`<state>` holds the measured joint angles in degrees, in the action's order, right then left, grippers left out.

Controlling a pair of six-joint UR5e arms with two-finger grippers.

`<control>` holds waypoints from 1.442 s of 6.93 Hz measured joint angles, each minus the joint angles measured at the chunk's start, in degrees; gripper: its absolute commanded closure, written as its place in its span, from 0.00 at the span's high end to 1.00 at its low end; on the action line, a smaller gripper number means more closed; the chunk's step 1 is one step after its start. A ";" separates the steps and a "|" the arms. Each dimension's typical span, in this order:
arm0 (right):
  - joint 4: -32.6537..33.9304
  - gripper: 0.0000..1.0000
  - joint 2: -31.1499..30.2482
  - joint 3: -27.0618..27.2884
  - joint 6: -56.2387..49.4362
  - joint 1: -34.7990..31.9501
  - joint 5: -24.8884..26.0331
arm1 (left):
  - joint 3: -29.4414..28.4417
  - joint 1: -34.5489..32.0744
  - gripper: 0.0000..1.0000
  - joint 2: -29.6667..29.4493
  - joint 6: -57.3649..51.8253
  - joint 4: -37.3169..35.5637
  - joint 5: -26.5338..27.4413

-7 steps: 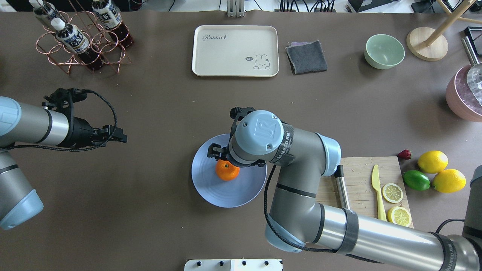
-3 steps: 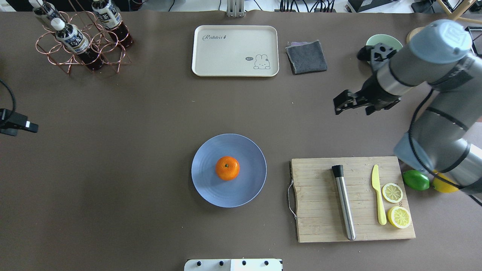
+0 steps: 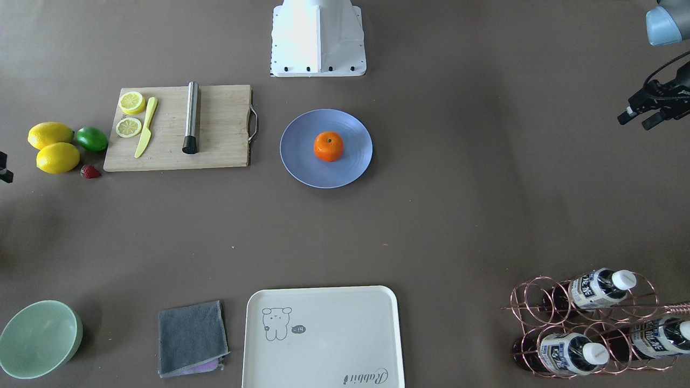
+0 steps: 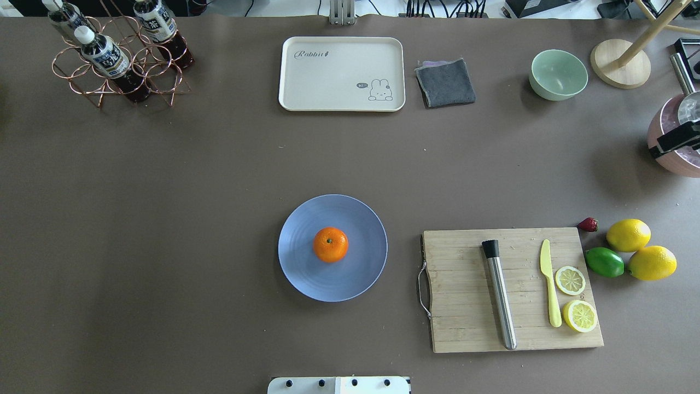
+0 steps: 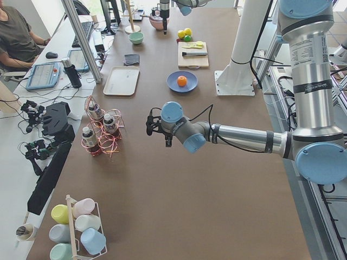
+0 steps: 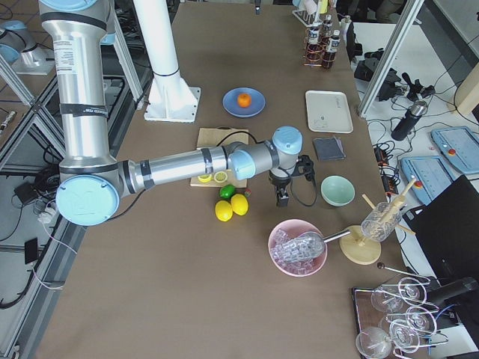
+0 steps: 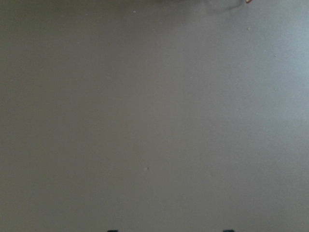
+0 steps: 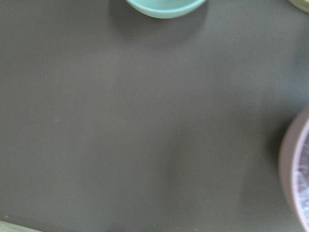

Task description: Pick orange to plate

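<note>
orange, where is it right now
In the overhead view the orange sits near the middle of the blue plate, left of the wooden cutting board.

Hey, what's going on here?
Nothing is being handled at the moment. The orange sits on the blue plate, with no gripper near it. Both arms are out at the ends of the table: the left gripper is open over a bare patch, and the right gripper is by the pink bowl, open or shut I cannot tell.

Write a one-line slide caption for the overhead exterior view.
The orange sits centred on the blue plate, left of a wooden cutting board holding lemon slices and a yellow knife.
</note>
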<state>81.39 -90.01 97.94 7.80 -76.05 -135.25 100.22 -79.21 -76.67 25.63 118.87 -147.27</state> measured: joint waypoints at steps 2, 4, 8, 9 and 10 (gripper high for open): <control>0.00 1.00 -3.75 -2.77 -9.01 -6.19 -0.42 | -0.56 -5.90 0.82 -2.37 -15.74 -16.26 0.39; 0.00 1.00 -4.06 -6.30 -14.83 -9.24 0.02 | -0.52 -9.28 0.97 -7.49 -26.80 -32.37 2.50; -0.06 1.00 -4.02 -7.98 -17.36 -10.04 0.25 | 0.68 -12.88 0.97 -11.27 -36.35 -45.14 12.74; -0.10 1.00 -3.99 -7.96 -17.38 -10.06 0.20 | 0.12 -12.91 0.97 -11.20 -36.53 -42.79 13.05; -0.17 1.00 -3.89 -7.99 -17.38 -10.06 -0.03 | -1.93 -12.91 0.97 -11.16 -36.54 -38.09 12.95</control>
<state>81.22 -93.90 89.95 -9.58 -86.11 -135.28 98.29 -92.12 -87.83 -10.91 80.78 -134.31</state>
